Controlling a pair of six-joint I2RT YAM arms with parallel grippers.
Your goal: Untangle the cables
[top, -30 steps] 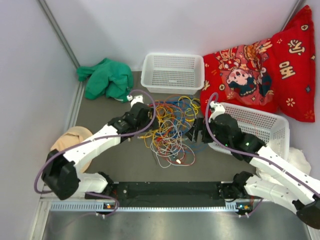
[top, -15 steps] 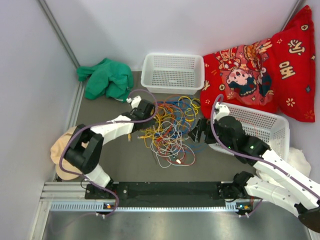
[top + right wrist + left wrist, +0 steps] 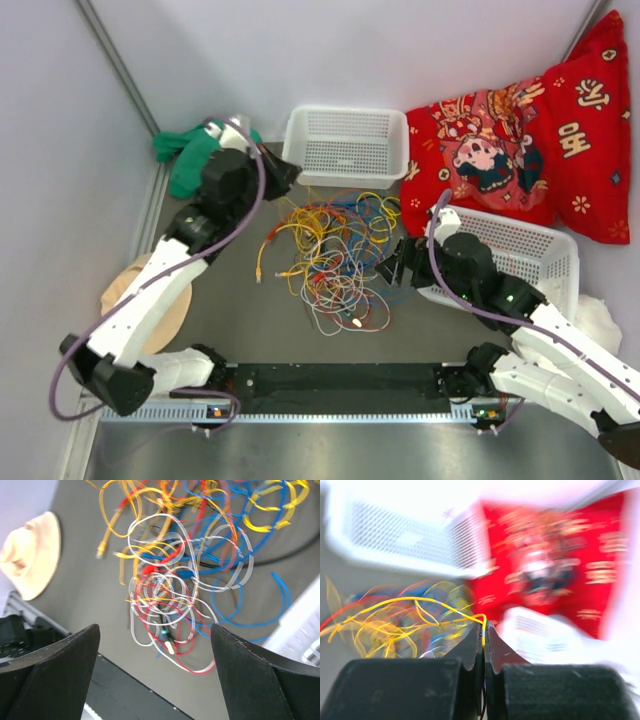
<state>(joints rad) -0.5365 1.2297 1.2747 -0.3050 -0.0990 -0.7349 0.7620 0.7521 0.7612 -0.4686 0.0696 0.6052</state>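
"Cables (image 3: 330,255) — where do they lie?"

"In one loose tangle on the grey table (image 3: 225,330), between the two arms. Yellow, orange, red, blue and white-grey loops lie over each other. One yellow cable (image 3: 405,600) goes out of the heap to the left gripper (image 3: 483,630)."

"How does the left arm stand?"

"Its elbow is low at the near left, beside the beige hat (image 3: 27,555). From there the forearm goes up and away, and the wrist is just in front of the green cloth (image 3: 187,172). The gripper points to the right, at the near left corner of the far white basket (image 3: 345,145). Its jaws are pressed together, with the yellow cable pinched between them at the very tip."

"And the right arm?"

"It reaches from the near right over the second white basket (image 3: 545,255), which is in front of the red cushion (image 3: 520,130). The right gripper (image 3: 393,266) points left, at the right edge of the tangle. Its jaws stand wide apart and hold nothing — the wrist camera looks down through the gap on red and white loops. The fingers do not touch the table."
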